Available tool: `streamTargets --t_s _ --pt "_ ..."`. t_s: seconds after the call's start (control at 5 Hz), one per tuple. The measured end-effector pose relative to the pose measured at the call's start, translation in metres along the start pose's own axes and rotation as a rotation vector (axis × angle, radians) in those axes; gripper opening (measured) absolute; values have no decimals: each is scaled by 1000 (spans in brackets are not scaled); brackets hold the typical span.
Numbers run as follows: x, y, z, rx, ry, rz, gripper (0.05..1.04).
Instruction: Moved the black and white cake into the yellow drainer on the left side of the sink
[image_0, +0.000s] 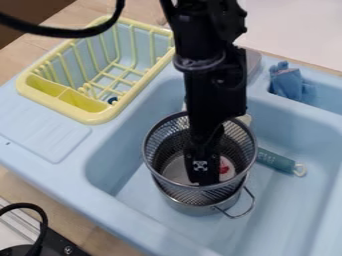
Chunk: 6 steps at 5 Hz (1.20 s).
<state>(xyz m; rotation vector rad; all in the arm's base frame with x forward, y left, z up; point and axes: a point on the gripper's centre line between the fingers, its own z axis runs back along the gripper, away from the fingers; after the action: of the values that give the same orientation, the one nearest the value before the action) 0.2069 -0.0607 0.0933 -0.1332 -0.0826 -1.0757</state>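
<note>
Cake (229, 170) is most likely the pale piece with a red patch low inside the mesh basket (160, 167), though its black part cannot be made out. The end effector (204, 176) hangs down inside that basket, close against the piece in the view; whether it is released, clenched or has hold of the cake, I cannot tell. The basket sits in the metal pot (200, 210), which stands in the sink (280, 225).

The step in hand looks to be getting a secure hold on the cake. Best to take it across its middle, with even pressure and no hard squeeze in case it is soft. A small test lift would show whether it is held before any travel. Then raise it straight up until it clears the basket's rim; a slanted exit could snag the mesh and tip basket and pot together.

The yellow drainer (91, 118) lies up and to the left of the basket in the view. Carry the cake over the drainer's wall, lower it near the racks, and let go gently, keeping off the small dark blue thing (112, 100) inside.
</note>
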Motion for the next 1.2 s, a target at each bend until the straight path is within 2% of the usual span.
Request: streamTargets --t_s 0.2,0.4,0.6,1.0,1.2 --pt "0 5 -11 -12 13 24 999" --pt "2 6 -14 5 28 27 999" --pt "3 7 -18 9 32 39 955" --pt "4 7 -20 14 21 42 428" --pt "4 5 -21 10 19 47 322"
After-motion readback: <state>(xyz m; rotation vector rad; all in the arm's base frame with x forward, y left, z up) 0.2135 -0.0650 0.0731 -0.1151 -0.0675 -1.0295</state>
